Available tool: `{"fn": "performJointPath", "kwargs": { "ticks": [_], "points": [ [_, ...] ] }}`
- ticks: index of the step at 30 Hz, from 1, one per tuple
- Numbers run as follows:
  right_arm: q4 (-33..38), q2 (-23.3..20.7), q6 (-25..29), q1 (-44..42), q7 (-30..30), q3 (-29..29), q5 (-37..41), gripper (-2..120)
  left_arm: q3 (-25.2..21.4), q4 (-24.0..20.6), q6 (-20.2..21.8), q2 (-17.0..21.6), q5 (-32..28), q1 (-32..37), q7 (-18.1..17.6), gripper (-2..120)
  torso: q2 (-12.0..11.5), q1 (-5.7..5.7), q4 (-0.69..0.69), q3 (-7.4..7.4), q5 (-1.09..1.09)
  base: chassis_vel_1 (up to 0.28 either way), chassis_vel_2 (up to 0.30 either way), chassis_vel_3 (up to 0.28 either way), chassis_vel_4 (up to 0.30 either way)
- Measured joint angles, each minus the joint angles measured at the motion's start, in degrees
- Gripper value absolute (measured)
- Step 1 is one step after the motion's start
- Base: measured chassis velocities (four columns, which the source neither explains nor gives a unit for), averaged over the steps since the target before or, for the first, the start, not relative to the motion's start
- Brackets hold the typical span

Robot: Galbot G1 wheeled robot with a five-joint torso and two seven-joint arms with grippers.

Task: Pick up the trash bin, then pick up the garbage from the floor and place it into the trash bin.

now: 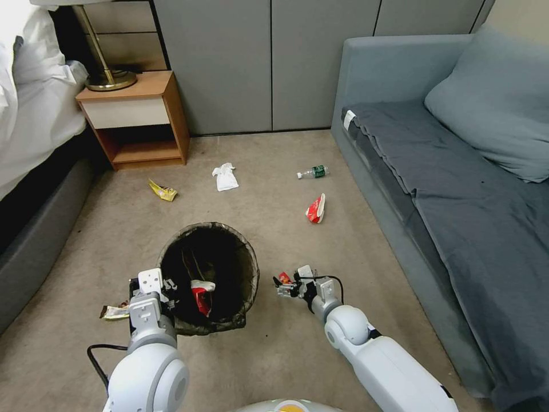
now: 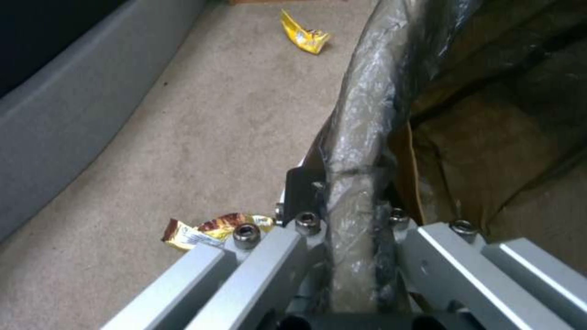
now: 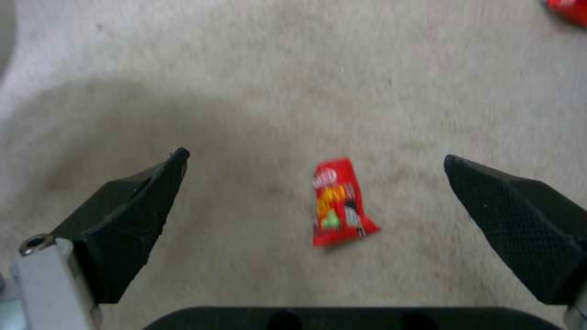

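The trash bin (image 1: pixel 243 246), lined with a dark bag, hangs just over the carpet. My left gripper (image 1: pixel 150 284) is shut on its near-left rim; in the left wrist view the fingers (image 2: pixel 300 229) clamp the bag-covered rim (image 2: pixel 367 114). A red and white wrapper (image 1: pixel 201 296) lies inside the bin. My right gripper (image 1: pixel 284 285) is open right of the bin, above a small red snack wrapper (image 3: pixel 339 201) lying on the floor between its fingertips (image 3: pixel 177 158). More garbage lies around: yellow wrapper (image 1: pixel 163 190), white tissue (image 1: pixel 225 176), bottle (image 1: pixel 313 171), red wrapper (image 1: pixel 316 208), brown-yellow wrapper (image 1: pixel 116 311).
A grey sofa (image 1: pixel 446 183) runs along the right side. A wooden nightstand (image 1: pixel 137 114) with a brass lamp base (image 1: pixel 110 80) stands at the back left, beside a bed (image 1: pixel 34 114). Grey wall panels close off the far end of the carpet.
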Motion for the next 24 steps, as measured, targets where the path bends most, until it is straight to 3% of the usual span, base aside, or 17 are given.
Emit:
{"fn": "performJointPath", "kwargs": {
  "ticks": [24],
  "points": [
    [-13.85,4.0,6.01,2.8,-2.15,1.39,-7.04,100,0.72,0.32,-0.16,-0.81,1.04,0.22,0.06,0,0.0,-0.01,0.0,0.0,0.0,0.0,0.0,0.0,0.0]
  ]
}}
